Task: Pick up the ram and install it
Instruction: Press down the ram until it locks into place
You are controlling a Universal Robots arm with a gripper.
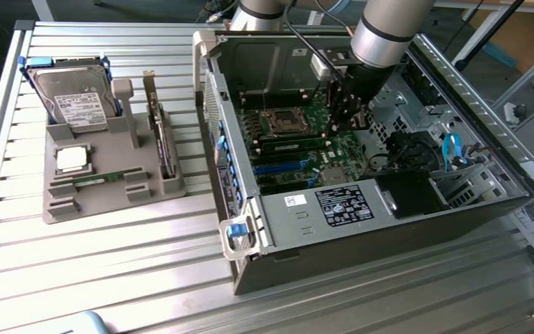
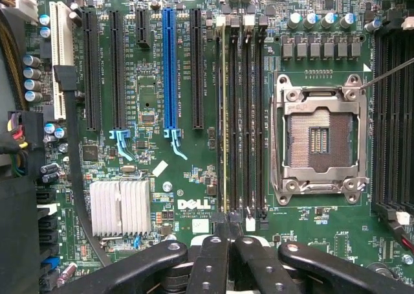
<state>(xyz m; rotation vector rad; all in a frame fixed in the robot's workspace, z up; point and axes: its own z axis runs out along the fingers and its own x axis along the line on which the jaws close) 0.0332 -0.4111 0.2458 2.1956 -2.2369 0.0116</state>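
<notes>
Your open computer case lies on its side on the slatted worktop, with the arm reaching down inside it. The gripper hangs just beside the empty processor socket, on the side away from the grey parts holder, which sits well apart from the socket, outside the case.

From the wrist view, you are looking straight down on the motherboard. The ram appears as a thin pale-green edge standing in the memory slot farthest from the processor socket, in the bank just beside it. The exterior view shows a green stick lying alongside the socket in the same place.

The gripper has its fingers drawn together, the tips all but meeting over the end of that slot bank, and nothing can be seen clamped between them. You cannot tell whether the tips are touching the stick's end.

By the look of it, the pick-up is done and you are at the seating stage of the install. Whether the end latches have closed is too small to judge. Any further push calls for pressure straight down along the stick's top edge, kept square to the slot so it does not rock.
</notes>
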